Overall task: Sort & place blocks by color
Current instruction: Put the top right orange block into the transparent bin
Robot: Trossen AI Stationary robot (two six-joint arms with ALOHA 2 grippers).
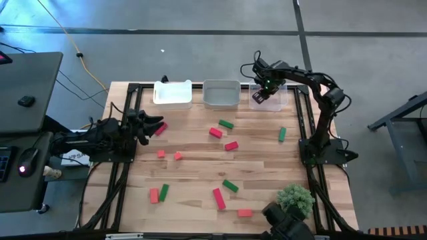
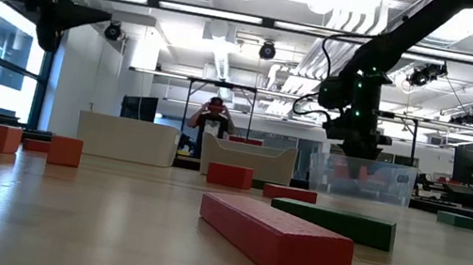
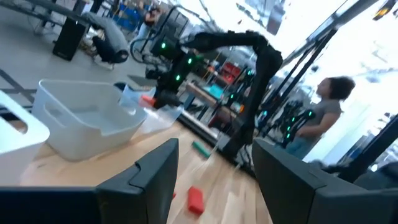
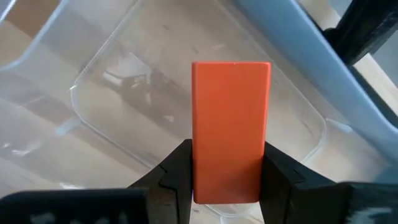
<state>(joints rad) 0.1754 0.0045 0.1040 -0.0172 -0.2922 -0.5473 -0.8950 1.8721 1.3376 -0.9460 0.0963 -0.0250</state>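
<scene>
Currently: right gripper (image 4: 227,180) fingers pinch orange block (image 4: 230,130) above clear bin (image 4: 124,112); left gripper (image 3: 214,180) spread, idle. Risk: off-centre release strikes rim, bounces onto worktop (image 1: 200,173).

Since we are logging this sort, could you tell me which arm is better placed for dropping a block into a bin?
Right: the right gripper already clamps an orange block above the clear bin.

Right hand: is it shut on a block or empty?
Shut on an orange block: the right hand clamps its lower sides, hovering over a clear bin.
</scene>
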